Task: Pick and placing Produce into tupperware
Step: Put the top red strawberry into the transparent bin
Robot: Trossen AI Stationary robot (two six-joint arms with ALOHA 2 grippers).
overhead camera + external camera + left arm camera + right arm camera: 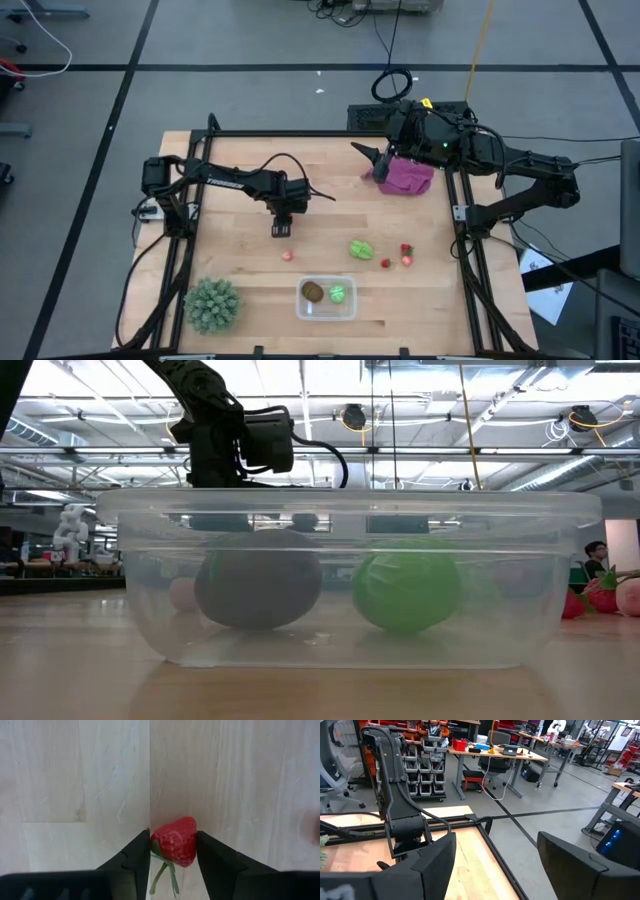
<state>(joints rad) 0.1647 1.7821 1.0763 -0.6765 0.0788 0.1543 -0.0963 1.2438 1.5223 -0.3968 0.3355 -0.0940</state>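
Between the left gripper's (173, 852) fingers sits a red toy strawberry (175, 840), both pads touching its sides, so the gripper appears clamped on it just above the worktop (240, 265). Ahead of that gripper, nearer the worktop's front edge, the clear tupperware (326, 299) already holds a kiwi (313, 291) and a green piece (339, 294). This looks like the pick step; next comes carrying the strawberry over the container. The right gripper (495, 865) waits spread wide beside a purple cloth (405, 175).
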